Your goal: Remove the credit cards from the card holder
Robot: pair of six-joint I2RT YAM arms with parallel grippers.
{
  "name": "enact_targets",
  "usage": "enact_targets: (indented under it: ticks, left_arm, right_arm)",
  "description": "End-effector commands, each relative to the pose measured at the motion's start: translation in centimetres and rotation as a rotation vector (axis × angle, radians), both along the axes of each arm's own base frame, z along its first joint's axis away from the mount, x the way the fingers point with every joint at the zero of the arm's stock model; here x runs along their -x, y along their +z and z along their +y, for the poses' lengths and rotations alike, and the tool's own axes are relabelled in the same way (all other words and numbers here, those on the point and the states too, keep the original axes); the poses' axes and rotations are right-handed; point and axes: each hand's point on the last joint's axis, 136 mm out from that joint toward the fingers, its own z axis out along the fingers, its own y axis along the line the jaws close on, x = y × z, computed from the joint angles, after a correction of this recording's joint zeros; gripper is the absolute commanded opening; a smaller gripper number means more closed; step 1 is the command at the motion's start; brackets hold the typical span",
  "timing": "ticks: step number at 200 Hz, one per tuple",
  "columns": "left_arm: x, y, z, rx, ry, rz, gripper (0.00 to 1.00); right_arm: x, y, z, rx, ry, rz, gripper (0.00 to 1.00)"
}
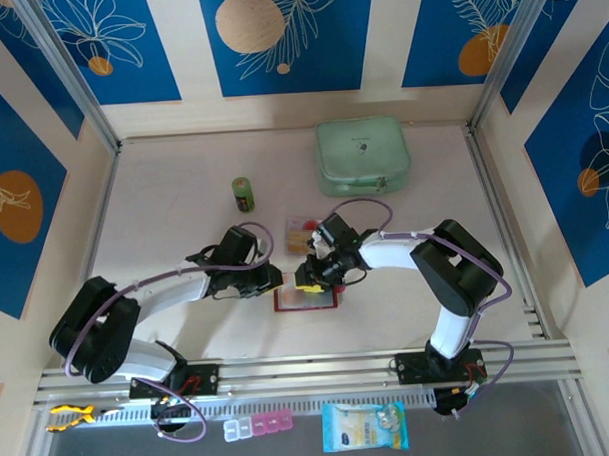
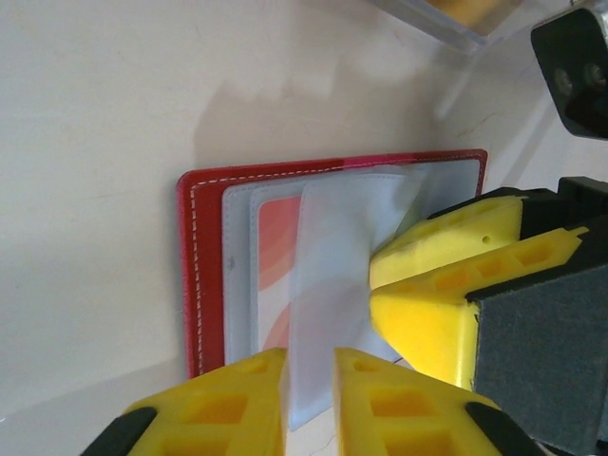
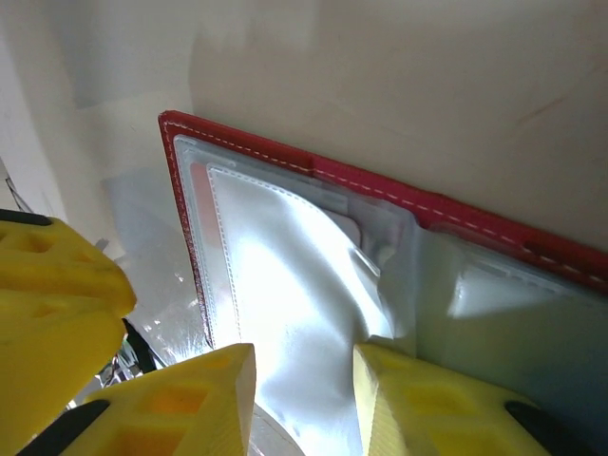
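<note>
The red wallet (image 1: 307, 300) is lying open on the counter (image 1: 182, 172) between the 2 arms, and 1 white and red card (image 2: 274, 247) is sitting inside its clear pocket (image 2: 332, 266). The left end effector (image 2: 309, 375) is hanging over the wallet with its jaws a little apart, released, and the pocket flap is standing in the gap. The right end effector (image 3: 304, 370) is reaching in from the other side with the shiny pocket between its fingers, and I cannot tell if it is squeezing.
</note>
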Motion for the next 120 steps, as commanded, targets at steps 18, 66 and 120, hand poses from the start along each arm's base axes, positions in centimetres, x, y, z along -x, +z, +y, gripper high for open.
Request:
enact_targets:
  ticks: [18,66,120]
  left_arm:
    - [-0.3,0.0,-1.9,0.047,-0.016,0.016,0.24]
    - [0.0,-1.0,-2.4,0.037,-0.023,0.043,0.26]
    - [0.1,-1.5,-3.0,0.046,-0.027,0.054,0.25]
  right_arm:
    - [1.1,-1.8,-1.6,0.042,-0.006,0.045,0.34]
    - [1.1,-2.1,-1.9,0.034,-0.012,0.052,0.33]
    - [1.1,-2.0,-1.8,0.027,-0.010,0.053,0.34]
